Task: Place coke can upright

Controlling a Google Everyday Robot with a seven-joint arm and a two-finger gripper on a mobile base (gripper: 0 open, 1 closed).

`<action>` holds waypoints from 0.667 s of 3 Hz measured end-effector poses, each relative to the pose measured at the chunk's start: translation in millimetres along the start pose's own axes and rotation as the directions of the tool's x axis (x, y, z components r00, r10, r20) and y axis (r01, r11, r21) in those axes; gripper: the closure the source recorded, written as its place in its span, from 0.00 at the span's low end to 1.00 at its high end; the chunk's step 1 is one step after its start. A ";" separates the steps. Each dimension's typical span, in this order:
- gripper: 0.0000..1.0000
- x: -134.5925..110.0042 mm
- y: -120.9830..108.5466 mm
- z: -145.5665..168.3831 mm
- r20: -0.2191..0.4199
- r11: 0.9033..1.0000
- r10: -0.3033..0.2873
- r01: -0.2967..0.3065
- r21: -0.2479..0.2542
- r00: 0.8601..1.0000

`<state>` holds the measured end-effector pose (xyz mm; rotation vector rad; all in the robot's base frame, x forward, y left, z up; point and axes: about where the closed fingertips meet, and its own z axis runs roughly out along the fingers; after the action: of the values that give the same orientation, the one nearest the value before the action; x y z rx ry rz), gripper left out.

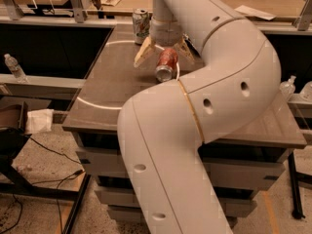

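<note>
Coke can (167, 65): lying tipped on counter (107, 77); we judge it light, thin-walled, slippery. Hand (164, 58) open astride it; grip mid-body.

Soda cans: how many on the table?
2. The red aluminium coke can lies on its side under the open hand, mid-table; the white-and-green soda can stands upright at the far edge. The arm may hide others.

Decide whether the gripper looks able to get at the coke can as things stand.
Probably yes: the gripper hangs right over the coke can, fingers spread to either side, nothing between. The white-and-green can stands apart, behind.
</note>
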<state>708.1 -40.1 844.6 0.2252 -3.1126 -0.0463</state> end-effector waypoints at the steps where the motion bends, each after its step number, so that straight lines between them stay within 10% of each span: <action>1: 0.16 -2.0 2.6 5.5 -0.009 1.000 -0.026 0.026 0.001 1.000; 2: 0.40 -1.1 6.0 11.6 -0.024 0.998 -0.060 0.060 -0.005 0.998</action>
<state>708.0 -33.6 833.2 0.3168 -3.0812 -0.0516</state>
